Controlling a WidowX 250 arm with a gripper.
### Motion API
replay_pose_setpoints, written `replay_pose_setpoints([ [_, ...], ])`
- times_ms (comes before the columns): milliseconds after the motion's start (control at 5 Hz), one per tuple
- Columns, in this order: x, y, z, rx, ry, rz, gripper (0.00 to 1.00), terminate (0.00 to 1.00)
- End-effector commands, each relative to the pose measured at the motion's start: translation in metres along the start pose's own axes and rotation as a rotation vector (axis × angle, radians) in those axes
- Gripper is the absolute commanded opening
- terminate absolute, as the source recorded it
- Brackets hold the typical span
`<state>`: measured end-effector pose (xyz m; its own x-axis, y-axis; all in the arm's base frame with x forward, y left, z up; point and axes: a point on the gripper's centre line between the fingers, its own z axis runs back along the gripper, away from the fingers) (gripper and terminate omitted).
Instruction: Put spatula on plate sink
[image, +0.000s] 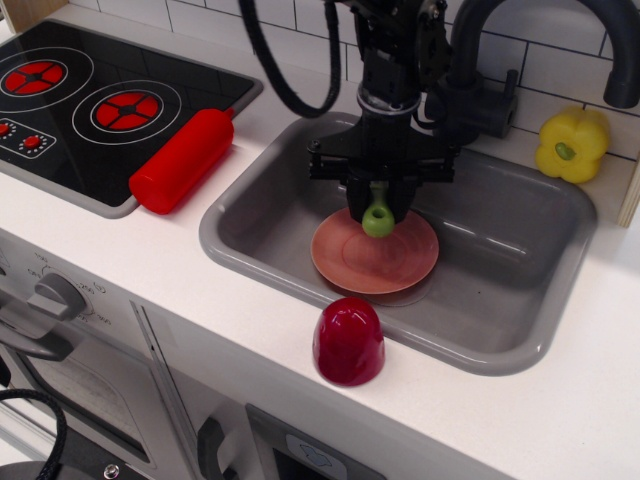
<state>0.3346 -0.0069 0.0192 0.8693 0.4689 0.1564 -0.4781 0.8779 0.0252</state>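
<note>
The salmon-pink plate (375, 260) lies flat in the grey sink (500, 255). My gripper (378, 203) hangs over the plate's far edge and is shut on the spatula (378, 219). Only the lime-green handle with its ring end shows, pointing down below the fingers, just above the plate. The grey blade is hidden inside the gripper.
A dark red dome cup (348, 340) stands on the white counter in front of the sink. A red bottle (182, 160) lies at the stove's edge on the left. A yellow pepper (571, 143) sits at the back right. The black tap (520, 60) rises behind the sink.
</note>
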Motion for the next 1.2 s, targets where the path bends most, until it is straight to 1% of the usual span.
replay_pose_setpoints([
  [0,-0.007,-0.006,0.001,0.000,-0.041,-0.097,0.00,0.00],
  [200,-0.017,-0.004,0.003,0.008,-0.044,-0.134,1.00,0.00],
  [400,-0.016,-0.002,0.007,0.013,-0.031,-0.120,1.00,0.00],
  [600,-0.010,0.000,0.019,0.009,0.010,-0.103,1.00,0.00],
  [800,-0.002,-0.001,0.041,-0.006,-0.048,-0.058,1.00,0.00],
  [1000,0.003,-0.005,0.071,-0.048,-0.063,-0.043,1.00,0.00],
])
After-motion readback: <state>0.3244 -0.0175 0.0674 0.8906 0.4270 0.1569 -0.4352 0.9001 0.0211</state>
